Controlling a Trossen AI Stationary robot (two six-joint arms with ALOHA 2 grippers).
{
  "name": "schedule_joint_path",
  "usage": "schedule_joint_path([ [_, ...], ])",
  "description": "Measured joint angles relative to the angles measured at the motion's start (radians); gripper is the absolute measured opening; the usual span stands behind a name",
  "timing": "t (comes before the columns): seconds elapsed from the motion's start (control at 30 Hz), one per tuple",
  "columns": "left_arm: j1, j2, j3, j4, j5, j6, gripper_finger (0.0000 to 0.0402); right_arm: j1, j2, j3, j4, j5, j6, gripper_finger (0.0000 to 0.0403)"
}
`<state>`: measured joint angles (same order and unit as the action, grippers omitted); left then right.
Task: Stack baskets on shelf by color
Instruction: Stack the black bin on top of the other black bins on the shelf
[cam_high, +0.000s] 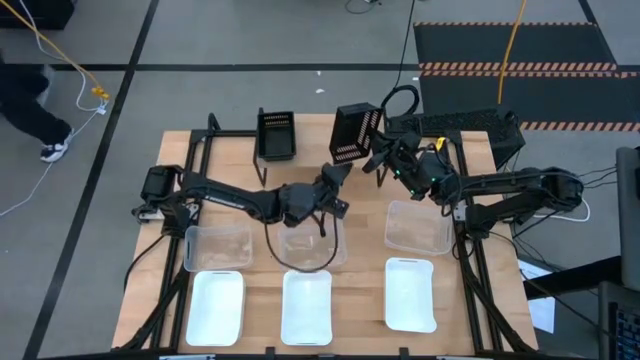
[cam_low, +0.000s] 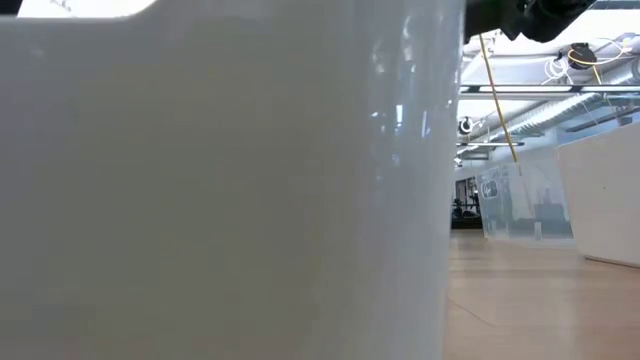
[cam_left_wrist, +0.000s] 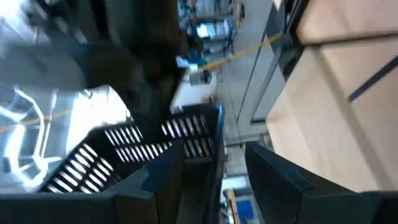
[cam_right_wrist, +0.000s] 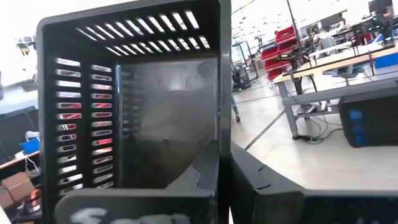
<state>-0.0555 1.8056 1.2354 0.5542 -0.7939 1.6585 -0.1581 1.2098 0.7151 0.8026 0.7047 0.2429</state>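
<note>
A black slotted basket (cam_high: 357, 133) hangs tipped on its side above the table's far part, in my right gripper (cam_high: 379, 152), which is shut on it. In the right wrist view its open mouth (cam_right_wrist: 155, 112) faces the camera. My left gripper (cam_high: 337, 173) is open just near-left of that basket. In the left wrist view, the basket's slotted wall (cam_left_wrist: 149, 146) lies just beyond the gap between my left gripper's fingers (cam_left_wrist: 214, 171); whether they touch it, I cannot tell. A second black basket (cam_high: 276, 135) stands on its base on the light-wood shelf (cam_high: 312, 128) at the far edge. My right gripper pinches the black basket's side wall at its rim (cam_right_wrist: 221, 127), one finger inside the hollow and one outside. It comes level from the table's right side. The basket is lifted clear and tipped on its side.
Three clear baskets (cam_high: 218, 245) (cam_high: 310, 245) (cam_high: 418, 225) stand in a row mid-table, and three white baskets (cam_high: 215, 305) (cam_high: 307, 305) (cam_high: 410, 293) along the near edge. A white basket's wall (cam_low: 220, 180) fills most of the low view. Bare wood lies between the two black baskets.
</note>
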Motion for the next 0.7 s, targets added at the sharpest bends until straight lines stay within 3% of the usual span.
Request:
schedule_joint_path([
  [0.27,0.092,0.000,0.000,-0.025,-0.009,-0.084,0.0163,0.057,0.000,0.000,0.002,0.006,-0.020,0.0008],
  [0.37,0.099,0.000,0.000,-0.053,-0.013,-0.084,0.0122,0.061,0.000,0.000,0.014,0.006,-0.046,0.0008],
  [0.53,0.082,-0.001,0.001,-0.074,-0.023,-0.084,0.0016,0.062,0.001,-0.001,0.037,0.001,-0.061,0.0008],
  [0.7,0.071,-0.002,0.002,-0.073,-0.029,-0.073,0.0007,0.061,-0.006,-0.002,0.033,-0.016,-0.115,0.0013],
])
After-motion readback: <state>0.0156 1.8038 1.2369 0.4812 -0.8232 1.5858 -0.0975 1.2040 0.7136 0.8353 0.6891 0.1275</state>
